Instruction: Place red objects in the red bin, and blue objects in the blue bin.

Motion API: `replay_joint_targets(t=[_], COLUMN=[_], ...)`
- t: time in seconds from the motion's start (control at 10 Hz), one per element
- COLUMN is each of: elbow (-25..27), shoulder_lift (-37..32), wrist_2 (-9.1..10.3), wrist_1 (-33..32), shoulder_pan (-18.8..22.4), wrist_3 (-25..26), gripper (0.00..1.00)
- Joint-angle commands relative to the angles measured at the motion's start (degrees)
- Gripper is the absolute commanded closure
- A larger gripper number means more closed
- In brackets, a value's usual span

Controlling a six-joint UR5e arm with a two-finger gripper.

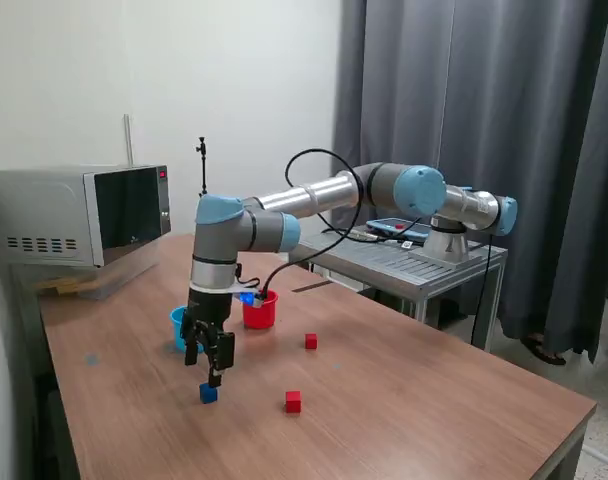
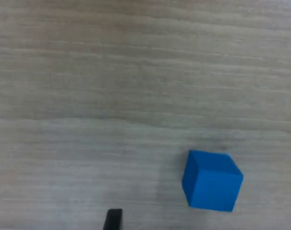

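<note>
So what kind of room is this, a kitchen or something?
More likely a lab or workshop: a robot arm on a metal stand, a wooden table with sorting cubes, a microwave, and grey curtains.

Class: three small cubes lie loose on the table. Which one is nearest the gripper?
The blue cube, just below the gripper. The two red cubes lie farther off, toward the exterior view's right.

Wooden table, microwave, two cups, blue cube, two red cubes
</note>
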Motion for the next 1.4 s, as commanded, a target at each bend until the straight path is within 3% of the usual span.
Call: replay_joint_targets(t=[0.0, 1.3], elbow=[-0.4, -1.2], shoulder_lift=[1.0, 2.5], wrist_2=[0.0, -0.26], wrist_1=[0.0, 0.0], shoulder_pan=[0.0, 0.8], wrist_3=[0.1, 2.3], gripper=[0.0, 0.0])
